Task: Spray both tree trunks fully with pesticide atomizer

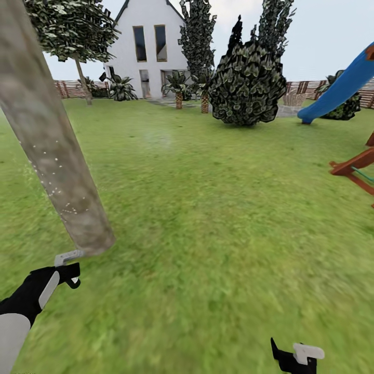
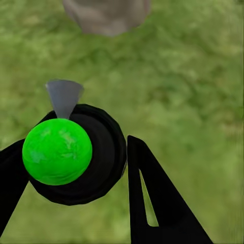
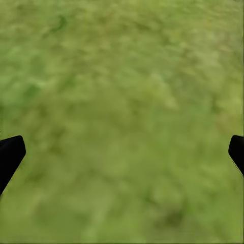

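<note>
So the thick mottled grey-brown leaning tree trunk (image 1: 52,140) sits front left on the green lawn (image 1: 208,218), with the left pincer (image 1: 70,270) right at its foot, wrapped around the black atomizer with the green ball top (image 2: 66,152). Right pincer (image 1: 298,356) hangs low on the right over bare grass. The big dark leafy bush (image 1: 246,85) is further back, centre-right, the white gabled house (image 1: 148,49) further back to its left between stretches of the slatted wooden fence (image 1: 70,88), and the blue slide (image 1: 340,85) far right.

Tree trunk (image 1: 52,140) leans across the left side, base just ahead of left gripper (image 1: 70,270), which is clamped on the pesticide atomizer (image 2: 66,152); blocks forward there. Open lawn (image 1: 208,208) ahead and right. Bush (image 1: 246,83), blue slide (image 1: 337,88), wooden frame (image 1: 356,169) stand well apart.
</note>
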`<state>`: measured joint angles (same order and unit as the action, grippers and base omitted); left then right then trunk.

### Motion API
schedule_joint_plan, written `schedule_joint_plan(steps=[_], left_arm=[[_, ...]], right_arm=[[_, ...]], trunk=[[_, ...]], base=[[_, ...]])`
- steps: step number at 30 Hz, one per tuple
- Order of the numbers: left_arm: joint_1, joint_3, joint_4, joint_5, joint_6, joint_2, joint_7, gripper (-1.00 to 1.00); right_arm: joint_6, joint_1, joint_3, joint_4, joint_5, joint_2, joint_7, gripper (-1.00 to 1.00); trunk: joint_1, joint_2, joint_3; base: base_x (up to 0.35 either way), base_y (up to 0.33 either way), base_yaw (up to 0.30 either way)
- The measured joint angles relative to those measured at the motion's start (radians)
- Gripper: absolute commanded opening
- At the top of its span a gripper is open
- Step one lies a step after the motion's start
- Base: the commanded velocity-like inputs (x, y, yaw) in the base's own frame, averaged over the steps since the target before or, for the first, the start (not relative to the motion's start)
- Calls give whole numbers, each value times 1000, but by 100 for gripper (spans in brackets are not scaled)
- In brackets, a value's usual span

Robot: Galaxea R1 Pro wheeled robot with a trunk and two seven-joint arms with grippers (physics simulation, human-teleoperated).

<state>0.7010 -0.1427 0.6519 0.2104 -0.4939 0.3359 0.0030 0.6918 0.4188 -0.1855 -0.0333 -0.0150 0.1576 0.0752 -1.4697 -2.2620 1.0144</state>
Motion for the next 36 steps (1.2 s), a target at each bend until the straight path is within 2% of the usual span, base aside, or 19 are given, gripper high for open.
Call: schedule_joint_plan(steps=[11,16,28,36], left_arm=[[0,0,0,1,0,-1,0,-100],[0,1,0,0,0,-27,0,-100],[0,2,0,-2,0,-34,0,-100],[0,2,0,-2,0,-34,0,-100]], right_arm=[[0,0,0,1,1,-1,0,100],[0,0,0,1,1,-1,0,100],[0,0,0,1,1,-1,0,100],[0,0,0,1,1,-3,0,100]], trunk=[[0,0,0],[0,0,0],[0,0,0],[0,0,0]], base=[[241,-185,276],[241,-184,265],[237,-185,29],[164,-232,254]])
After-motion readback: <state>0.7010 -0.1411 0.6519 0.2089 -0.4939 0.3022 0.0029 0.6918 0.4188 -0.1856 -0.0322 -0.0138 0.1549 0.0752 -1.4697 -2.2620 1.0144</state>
